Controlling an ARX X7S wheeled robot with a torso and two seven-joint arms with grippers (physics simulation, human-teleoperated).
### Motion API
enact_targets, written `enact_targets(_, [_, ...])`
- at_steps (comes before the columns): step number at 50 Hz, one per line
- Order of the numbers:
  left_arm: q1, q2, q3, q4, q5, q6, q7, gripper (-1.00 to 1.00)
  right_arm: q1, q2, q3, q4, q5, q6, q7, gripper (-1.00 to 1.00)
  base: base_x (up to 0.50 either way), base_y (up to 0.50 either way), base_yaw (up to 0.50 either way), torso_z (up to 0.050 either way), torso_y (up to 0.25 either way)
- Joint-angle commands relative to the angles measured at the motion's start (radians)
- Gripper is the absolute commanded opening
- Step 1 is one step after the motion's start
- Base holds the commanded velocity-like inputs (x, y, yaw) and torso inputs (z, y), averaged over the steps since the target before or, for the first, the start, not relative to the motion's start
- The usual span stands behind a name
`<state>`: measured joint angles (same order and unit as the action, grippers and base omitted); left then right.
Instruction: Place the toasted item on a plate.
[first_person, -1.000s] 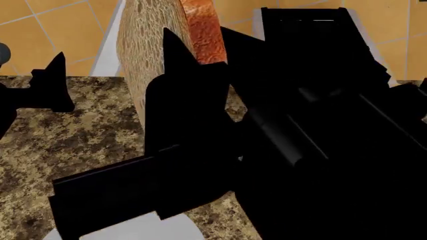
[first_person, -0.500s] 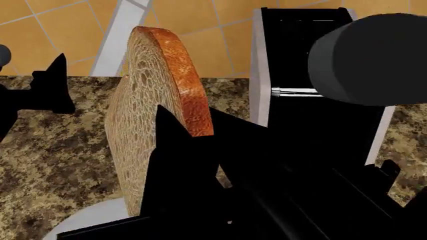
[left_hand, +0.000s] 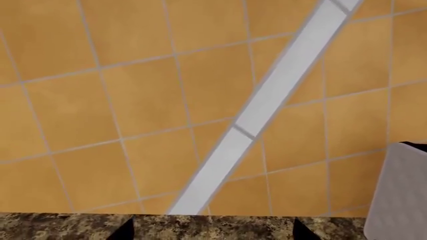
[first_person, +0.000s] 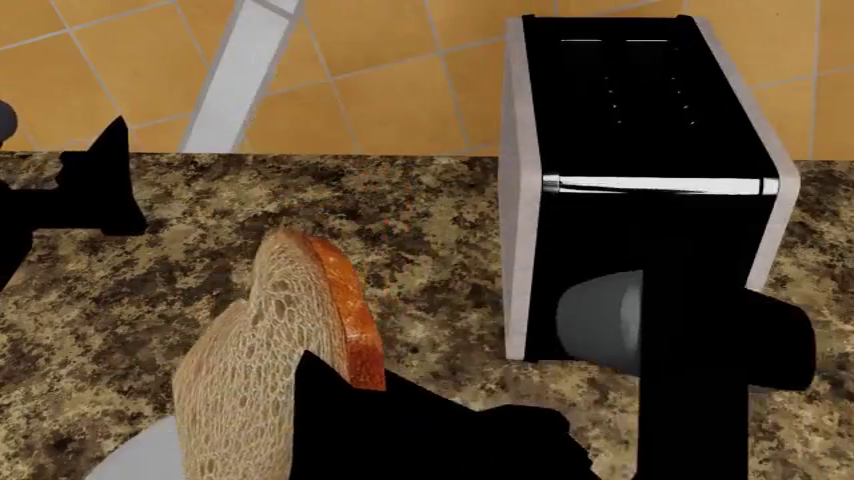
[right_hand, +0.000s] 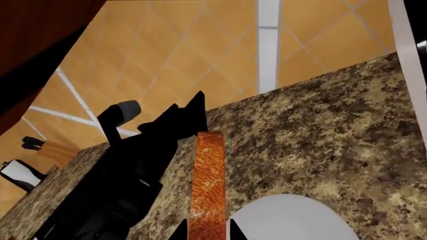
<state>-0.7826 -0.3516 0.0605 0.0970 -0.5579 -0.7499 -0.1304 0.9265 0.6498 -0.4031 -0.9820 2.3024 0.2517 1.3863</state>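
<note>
Left wrist view: we see orange wall tiles, a pale strip, the counter (left_hand: 67, 225) edge, a corner of the toaster (left_hand: 400, 195), and only two dark fingertips (left_hand: 123, 231) spread apart with nothing between them. Head view: the left gripper (first_person: 80, 195) hangs over the counter, well apart from the bread (first_person: 267, 350). The right gripper (first_person: 400, 420) reaches in low, clamped on the bread's lower part; the slice stands upright, slightly tilted, above the plate (first_person: 134, 460) rim, beside the toaster. Right wrist view: the bread's crust runs edge-on between the fingertips, the plate beneath and just beside it; we cannot tell whether they touch.
</note>
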Motion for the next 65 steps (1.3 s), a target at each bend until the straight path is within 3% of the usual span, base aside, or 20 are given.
enact_targets(1, [0.01,-0.003,-0.001,-0.004,-0.001,0.01,0.0,1.0,-0.085,-0.024,-0.028,-0.004,-0.048,0.02,-0.034,-1.0,0.0,0.0,0.0,0.0,0.0])
enact_targets(32, [0.026,-0.014,-0.004,-0.003,-0.008,0.02,-0.005,1.0,-0.158,-0.089,-0.124,0.083,-0.14,0.106,-0.14,-1.0,0.0,0.0,0.0,0.0,0.0])
enact_targets(65, [0.051,-0.017,-0.003,-0.025,-0.006,0.05,-0.005,1.0,-0.244,-0.069,-0.16,0.148,-0.233,0.167,-0.259,-1.0,0.0,0.0,0.0,0.0,0.0])
